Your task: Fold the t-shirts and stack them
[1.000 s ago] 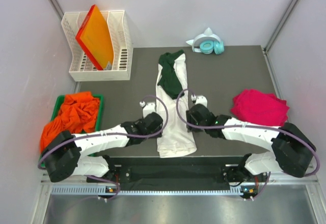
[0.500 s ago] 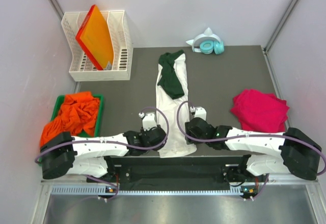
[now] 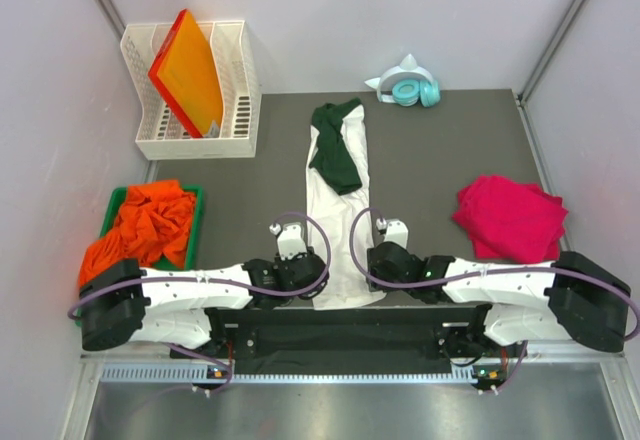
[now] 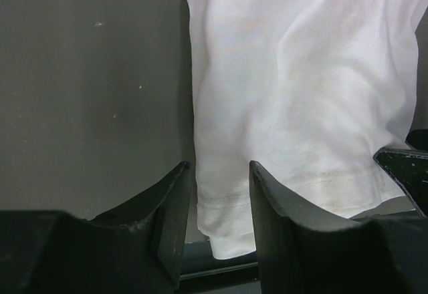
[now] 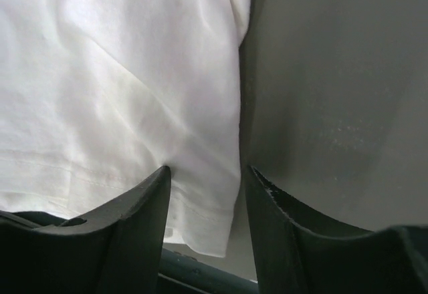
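White t-shirt point(image 3: 335, 228) on counter point(image 3: 450, 150), my left pincer point(image 4: 218, 168), right pincer point(image 5: 208, 172) parted astride its hem corners, wrist views only.

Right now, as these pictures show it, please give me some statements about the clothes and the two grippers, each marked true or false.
1. The white t-shirt lies stretched out lengthwise in the middle of the table. True.
2. The dark green garment lies on the shirt's near end, beside the arms. False: it lies on the far end.
3. The left gripper has its jaws open, with the shirt's hem between them. True.
4. The pink pile sits in the green bin. False: it lies on the table at the right; the bin holds orange clothes.
5. The right gripper holds the headphones. False: its jaws are open at the shirt's near right corner.
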`<state>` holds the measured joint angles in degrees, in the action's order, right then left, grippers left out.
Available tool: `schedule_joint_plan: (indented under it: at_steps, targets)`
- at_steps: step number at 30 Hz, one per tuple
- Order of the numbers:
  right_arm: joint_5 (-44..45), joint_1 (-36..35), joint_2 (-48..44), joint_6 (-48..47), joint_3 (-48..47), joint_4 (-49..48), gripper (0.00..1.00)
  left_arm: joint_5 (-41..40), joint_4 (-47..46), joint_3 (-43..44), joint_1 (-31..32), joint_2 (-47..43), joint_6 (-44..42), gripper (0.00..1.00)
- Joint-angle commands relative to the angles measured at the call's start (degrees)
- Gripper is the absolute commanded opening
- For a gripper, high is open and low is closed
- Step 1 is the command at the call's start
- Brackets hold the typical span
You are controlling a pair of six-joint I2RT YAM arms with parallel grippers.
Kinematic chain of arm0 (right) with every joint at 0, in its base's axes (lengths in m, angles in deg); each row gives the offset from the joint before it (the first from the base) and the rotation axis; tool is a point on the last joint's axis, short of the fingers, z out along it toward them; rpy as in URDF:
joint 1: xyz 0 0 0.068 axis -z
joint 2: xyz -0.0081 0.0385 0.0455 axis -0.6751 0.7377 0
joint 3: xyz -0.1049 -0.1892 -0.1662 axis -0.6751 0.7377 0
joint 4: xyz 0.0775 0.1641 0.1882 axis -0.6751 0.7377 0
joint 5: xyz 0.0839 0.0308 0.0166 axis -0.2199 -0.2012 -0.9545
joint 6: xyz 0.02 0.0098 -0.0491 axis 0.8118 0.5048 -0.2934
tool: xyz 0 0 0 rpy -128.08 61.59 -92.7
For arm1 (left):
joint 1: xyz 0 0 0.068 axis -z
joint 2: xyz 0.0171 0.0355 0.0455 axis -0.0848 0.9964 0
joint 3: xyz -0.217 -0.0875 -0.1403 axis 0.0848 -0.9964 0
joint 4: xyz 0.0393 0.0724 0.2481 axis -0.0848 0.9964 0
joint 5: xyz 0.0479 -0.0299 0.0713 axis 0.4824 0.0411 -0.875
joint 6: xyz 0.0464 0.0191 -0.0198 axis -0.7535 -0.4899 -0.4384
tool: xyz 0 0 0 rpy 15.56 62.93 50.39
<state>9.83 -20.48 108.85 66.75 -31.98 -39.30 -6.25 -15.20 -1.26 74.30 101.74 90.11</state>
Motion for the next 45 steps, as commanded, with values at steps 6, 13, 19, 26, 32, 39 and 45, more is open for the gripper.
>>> schedule_joint_plan:
  at_steps: [6, 13, 19, 26, 32, 39, 45]
  targets:
    - [-2.63, -1.92, 3.90, 2.48, 2.32, 0.29, 0.39, 0.06, 0.68, -0.54, 0.44, -0.39, 2.96, 0.45]
    - [-2.54, -3.24, 1.70, 3.88, 3.29, 2.14, 0.42, 1.73, 1.81, -2.39, 1.67, -1.36, 6.04, 0.45]
    - [-2.19, -3.95, 0.29, 4.15, 2.77, 3.99, 0.45, 3.40, 2.53, -3.26, 2.20, 0.75, 8.77, 0.45]
    - [-1.40, -4.74, -1.29, 4.94, 2.24, 6.36, 0.46, 9.37, -0.03, -0.20, 2.73, 8.30, 7.10, 0.45]
    - [-1.31, -4.74, -1.90, 5.64, 2.24, 7.33, 0.46, 11.49, -1.43, 0.42, 4.57, 10.95, 7.36, 0.42]
    - [-1.66, -4.83, -2.17, 5.82, 2.59, 7.33, 0.31, 10.88, -0.91, 0.34, 5.89, 10.33, 8.33, 0.21]
    - [-1.14, -4.83, -2.08, 5.99, 1.98, 7.94, 0.00, 8.69, 1.73, 1.04, 6.94, 9.10, 9.21, 0.00]
